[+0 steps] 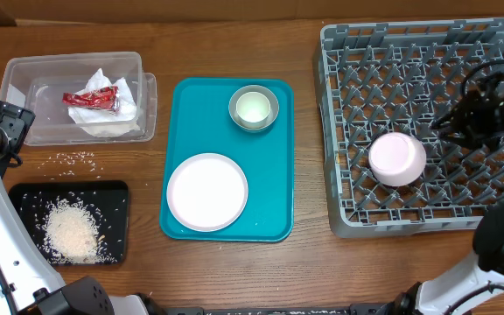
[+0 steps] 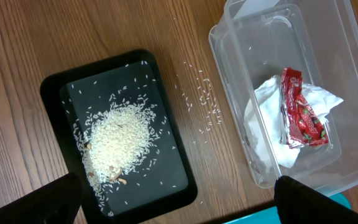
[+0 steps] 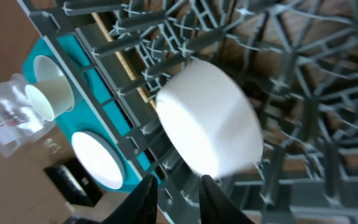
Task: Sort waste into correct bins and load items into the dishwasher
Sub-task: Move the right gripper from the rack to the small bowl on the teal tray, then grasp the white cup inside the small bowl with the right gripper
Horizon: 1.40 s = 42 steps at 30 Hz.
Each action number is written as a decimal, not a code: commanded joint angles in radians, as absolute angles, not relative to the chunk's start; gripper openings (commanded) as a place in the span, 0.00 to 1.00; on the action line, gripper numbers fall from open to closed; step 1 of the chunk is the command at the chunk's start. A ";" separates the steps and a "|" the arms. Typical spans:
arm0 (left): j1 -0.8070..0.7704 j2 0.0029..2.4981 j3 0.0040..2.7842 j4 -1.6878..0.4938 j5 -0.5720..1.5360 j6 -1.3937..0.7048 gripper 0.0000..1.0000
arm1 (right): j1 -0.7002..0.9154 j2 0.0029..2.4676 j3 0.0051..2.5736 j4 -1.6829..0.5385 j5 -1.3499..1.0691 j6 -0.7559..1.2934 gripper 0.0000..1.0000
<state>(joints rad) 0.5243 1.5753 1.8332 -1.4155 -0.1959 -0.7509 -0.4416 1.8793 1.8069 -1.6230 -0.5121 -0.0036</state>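
The small round white bowl [image 1: 398, 159] lies mouth-down among the pegs of the large square grey plastic dish rack [image 1: 409, 31], likely so it can drain. Its smooth base is tipped slightly upward. The right gripper [image 3: 176, 200] hangs beside it, fingers parted and empty, and the left gripper [image 2: 179, 210] is spread wide above the flat black rectangular tray [image 2: 55, 87].

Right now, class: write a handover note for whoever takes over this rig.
Left hand: open, empty. Right hand: open, empty, over the rack.
Done: napkin and wrapper in the tub; rice pile on the black tray; white bowl in the rack.
Left: stray grains on the table; plate, grey bowl and cup, on the teal tray.
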 commanded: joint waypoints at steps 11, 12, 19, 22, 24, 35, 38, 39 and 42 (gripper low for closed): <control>0.530 1.582 1.829 -1.417 -0.210 -0.736 1.00 | -0.199 1.831 1.747 -1.582 -0.427 0.054 0.24; 0.530 1.582 1.829 -1.417 -0.210 -0.736 1.00 | -0.172 1.831 1.740 -1.576 -0.428 0.054 0.24; 0.530 1.582 1.829 -1.417 -0.210 -0.736 1.00 | 0.110 1.831 1.728 -1.502 -0.427 0.072 0.25; 0.530 1.582 1.829 -1.417 -0.210 -0.736 1.00 | 0.235 1.831 1.728 -1.385 -0.423 0.141 0.29; 0.530 1.582 1.829 -1.417 -0.210 -0.736 1.00 | 0.321 1.831 1.728 -1.275 -0.390 0.202 0.44; 0.530 1.582 1.829 -1.417 -0.210 -0.736 1.00 | 0.623 1.897 1.727 -0.790 0.010 0.506 0.61; 0.530 1.582 1.829 -1.417 -0.210 -0.736 1.00 | 0.658 1.949 1.727 -0.712 0.076 0.506 0.60; 0.530 1.582 1.829 -1.417 -0.210 -0.736 1.00 | 0.666 1.972 1.727 -0.687 0.095 0.505 0.58; 0.530 1.582 1.829 -1.417 -0.210 -0.736 1.00 | 0.673 2.032 1.727 -0.640 0.101 0.474 0.56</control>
<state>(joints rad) 0.5243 1.5753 1.8332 -1.4155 -0.1959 -0.7509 0.6731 1.9774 1.7267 -0.6567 0.0273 0.4770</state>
